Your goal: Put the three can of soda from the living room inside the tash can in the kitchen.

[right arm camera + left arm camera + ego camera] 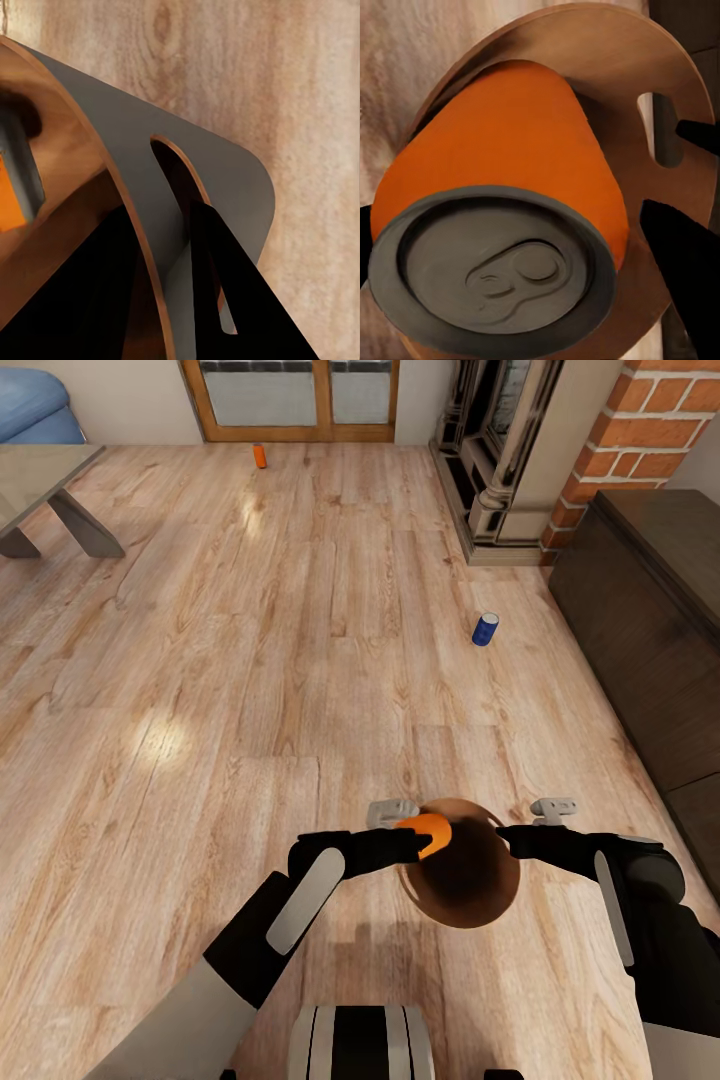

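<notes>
An orange soda can (432, 832) lies tilted over the mouth of the brown trash can (465, 924), and my left gripper (415, 840) is open around it. In the left wrist view the can's (510, 150) grey top faces the camera, with the bin's (615, 60) inside behind it. My right gripper (512, 838) is shut on the bin's rim; its fingers (240, 300) straddle the wall (195, 172) by a handle slot. A blue can (485, 628) stands on the floor ahead to the right. A second orange can (260, 456) stands far off by the glass door.
A dark cabinet (650, 620) runs along the right. The stone fireplace (500, 460) and brick chimney (640, 430) stand at the back right, the wood-framed glass door (290, 400) at the back. A low table (50, 480) and blue sofa (35, 405) sit far left.
</notes>
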Controlling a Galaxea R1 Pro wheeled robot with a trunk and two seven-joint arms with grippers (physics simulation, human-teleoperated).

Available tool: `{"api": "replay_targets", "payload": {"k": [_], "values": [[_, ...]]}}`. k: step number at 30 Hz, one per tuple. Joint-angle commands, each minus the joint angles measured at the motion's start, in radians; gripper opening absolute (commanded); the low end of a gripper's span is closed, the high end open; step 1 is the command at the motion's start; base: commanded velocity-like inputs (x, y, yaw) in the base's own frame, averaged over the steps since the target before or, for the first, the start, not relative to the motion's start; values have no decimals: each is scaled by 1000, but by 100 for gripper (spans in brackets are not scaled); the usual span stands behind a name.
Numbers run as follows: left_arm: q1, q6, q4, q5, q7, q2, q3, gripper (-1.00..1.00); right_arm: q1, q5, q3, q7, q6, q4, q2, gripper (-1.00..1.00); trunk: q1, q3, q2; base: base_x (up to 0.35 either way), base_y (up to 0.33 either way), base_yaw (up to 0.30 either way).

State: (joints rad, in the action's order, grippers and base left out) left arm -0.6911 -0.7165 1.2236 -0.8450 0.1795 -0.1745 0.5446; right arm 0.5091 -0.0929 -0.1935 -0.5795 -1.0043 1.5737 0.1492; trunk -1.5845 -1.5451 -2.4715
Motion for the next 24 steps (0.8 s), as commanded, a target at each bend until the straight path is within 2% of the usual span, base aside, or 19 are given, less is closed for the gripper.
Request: {"api": "replay_targets", "payload": {"k": [1,13,16,19,24], "values": [[0,2,-1,-1,0,0,1,100,0,22,0,0,-7,0,0,-100,0,0,0,0,0,0],[-1,2,-8,-4,-1,0,9,100,0,22,0,0,-7,0,-1,-100,0,0,0,0,0,0],[-2,-7,-6,-25,-15,0,10,100,0,22,0,0,-7,0,0,-100,0,0,0,0,0,0],[-3,-14,-3,-37,-46,0,10,100,1,22,0,0,-7,0,2,-100,0,0,0,0,0,0],[-5,-42,3,-34,-161,0,12,100,0,22,0,0,-7,0,6,-100,0,0,0,0,0,0]]}}
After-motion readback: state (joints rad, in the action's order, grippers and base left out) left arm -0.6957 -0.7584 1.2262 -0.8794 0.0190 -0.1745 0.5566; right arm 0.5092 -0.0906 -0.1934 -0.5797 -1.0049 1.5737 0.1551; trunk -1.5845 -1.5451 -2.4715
